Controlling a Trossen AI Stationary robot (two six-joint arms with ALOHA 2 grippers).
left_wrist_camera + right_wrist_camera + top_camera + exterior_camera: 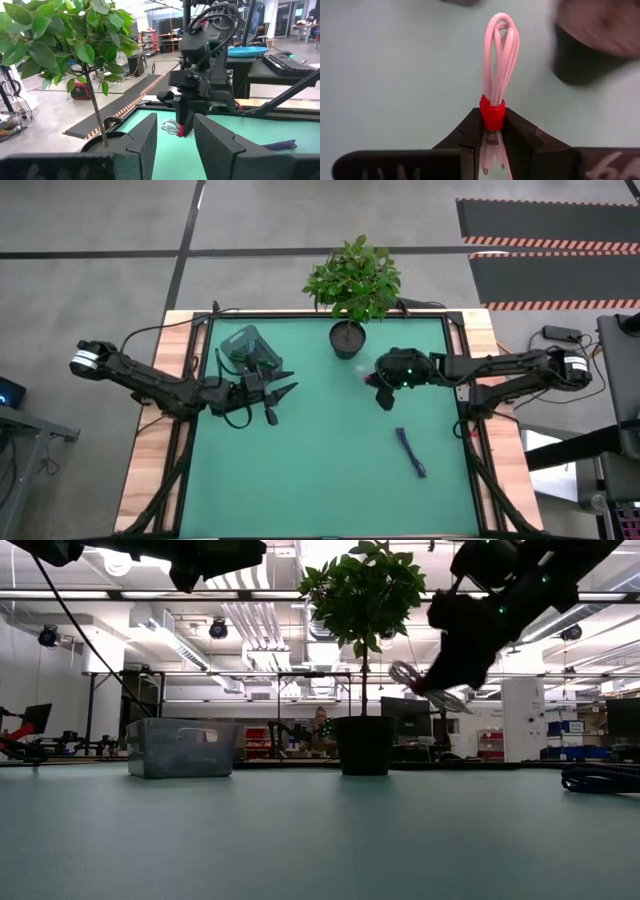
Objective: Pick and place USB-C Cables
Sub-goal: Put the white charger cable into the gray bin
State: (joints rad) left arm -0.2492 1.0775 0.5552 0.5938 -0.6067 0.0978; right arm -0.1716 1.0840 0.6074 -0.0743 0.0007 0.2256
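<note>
My right gripper point(383, 387) is shut on the white cable bundle with a red band point(499, 60) and holds it above the table, just right of the plant pot point(347, 338). In the low view the bundle point(412, 675) hangs in the air beside the gripper point(440, 680). A dark blue-purple cable point(410, 452) lies flat on the green mat, nearer the near edge. My left gripper point(272, 393) is open and hovers next to the grey mesh basket point(250, 348), pointing at the right arm. The teal and green cables do not show plainly. My right gripper pinches the white bundle between its two fingers at the red band point(492, 107), near one end of the bundle. The white loops point(501, 35) stick out past the fingertips, and the short ends run back between the fingers. The bundle is lifted clear of the table.
A potted plant point(352, 280) stands at the far middle of the mat, its pot close to the right gripper. The mesh basket point(180, 747) sits far left. Open green mat lies across the middle and near side. A person sits far off in the room point(320, 730).
</note>
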